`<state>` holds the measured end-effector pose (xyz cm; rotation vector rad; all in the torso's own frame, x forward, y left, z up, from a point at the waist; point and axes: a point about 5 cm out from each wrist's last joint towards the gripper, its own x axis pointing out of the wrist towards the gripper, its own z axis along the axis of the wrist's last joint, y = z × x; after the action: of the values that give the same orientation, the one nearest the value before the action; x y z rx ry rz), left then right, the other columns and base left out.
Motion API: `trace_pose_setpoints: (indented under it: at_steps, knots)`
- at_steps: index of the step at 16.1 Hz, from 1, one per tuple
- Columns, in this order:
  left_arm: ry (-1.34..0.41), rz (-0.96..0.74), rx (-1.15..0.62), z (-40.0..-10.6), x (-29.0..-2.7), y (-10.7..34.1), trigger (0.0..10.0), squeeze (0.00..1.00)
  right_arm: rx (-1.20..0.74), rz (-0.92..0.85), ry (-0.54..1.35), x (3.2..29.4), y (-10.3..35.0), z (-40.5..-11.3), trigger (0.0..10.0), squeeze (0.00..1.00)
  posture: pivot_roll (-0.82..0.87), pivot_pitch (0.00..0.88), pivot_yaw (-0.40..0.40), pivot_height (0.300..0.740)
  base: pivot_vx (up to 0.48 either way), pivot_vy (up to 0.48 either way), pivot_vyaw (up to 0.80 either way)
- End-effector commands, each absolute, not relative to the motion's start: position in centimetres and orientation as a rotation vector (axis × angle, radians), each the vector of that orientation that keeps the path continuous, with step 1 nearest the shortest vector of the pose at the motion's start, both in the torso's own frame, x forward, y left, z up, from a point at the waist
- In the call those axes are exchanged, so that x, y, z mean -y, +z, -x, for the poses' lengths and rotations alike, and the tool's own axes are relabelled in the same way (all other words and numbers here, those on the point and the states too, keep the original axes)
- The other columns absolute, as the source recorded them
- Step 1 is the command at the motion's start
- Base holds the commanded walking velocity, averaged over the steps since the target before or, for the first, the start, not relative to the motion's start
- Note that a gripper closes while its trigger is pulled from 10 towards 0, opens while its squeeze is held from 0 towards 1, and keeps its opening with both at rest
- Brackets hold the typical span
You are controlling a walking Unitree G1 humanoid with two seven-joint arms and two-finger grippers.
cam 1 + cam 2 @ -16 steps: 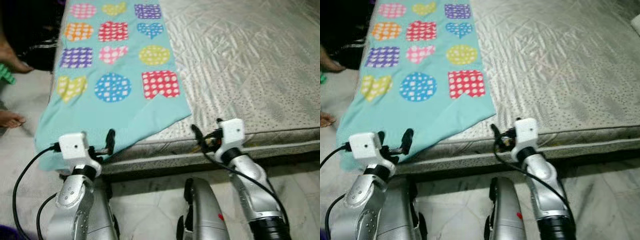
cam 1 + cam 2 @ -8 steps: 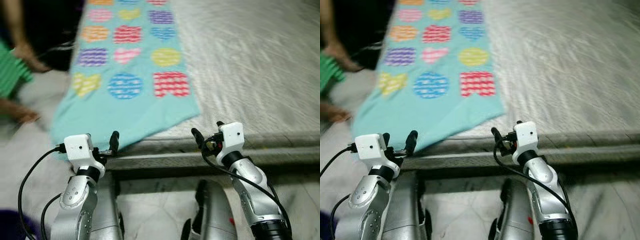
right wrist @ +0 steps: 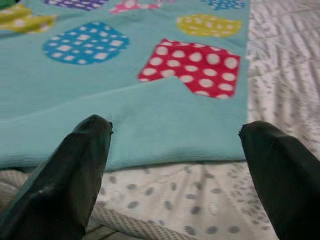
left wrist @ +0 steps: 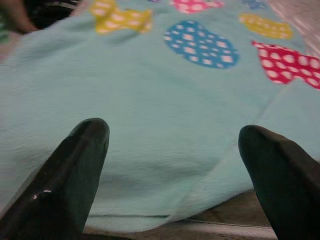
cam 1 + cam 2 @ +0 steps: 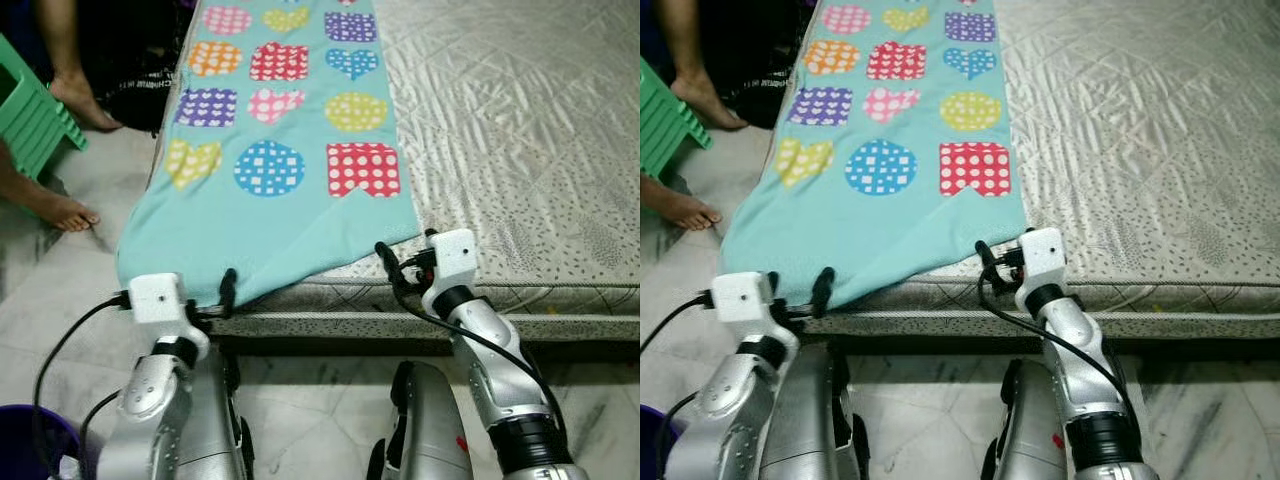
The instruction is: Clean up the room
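Observation:
A teal blanket (image 5: 275,215) printed with coloured dotted hearts, circles and squares lies along the left side of the bed, and its hem hangs over the front corner. My left gripper (image 5: 205,298) is open just below the hanging hem; the cloth (image 4: 165,125) spans the gap between its fingers (image 4: 75,170). At the bed's front edge my right gripper (image 5: 405,250) is open by the blanket's right corner (image 3: 200,125), where the red square print lies. Neither gripper holds anything.
A grey quilted mattress (image 5: 520,120) covers the bed to the right. A green plastic stool (image 5: 30,115) and a person's bare feet (image 5: 62,210) are on the marble floor to the left. A purple bucket (image 5: 25,440) is by my left side.
The camera has swung and the blur has cleared, bringing the stool and bucket into view. Both grippers now sit closer to the blanket's hem at the bed edge, still open.

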<state>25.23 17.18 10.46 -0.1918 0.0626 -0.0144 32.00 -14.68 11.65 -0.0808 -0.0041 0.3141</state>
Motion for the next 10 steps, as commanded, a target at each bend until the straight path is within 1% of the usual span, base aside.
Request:
trace_pose_setpoints:
  at_steps: [1,10]
  knots:
    - [-0.015,0.184,-0.071,-25.02,-17.21,10.39,10.0,0.0,-0.001,0.089,0.313,14.92,11.44,-31.84,10.0,0.0,0.01,0.237,-0.045,0.516,0.0,0.0,0.0]
    - [-0.015,0.184,-0.071,-25.02,-17.21,10.39,10.0,0.0,-0.001,0.089,0.313,14.92,11.44,-31.84,10.0,0.0,0.01,0.237,-0.045,0.516,0.0,0.0,0.0]
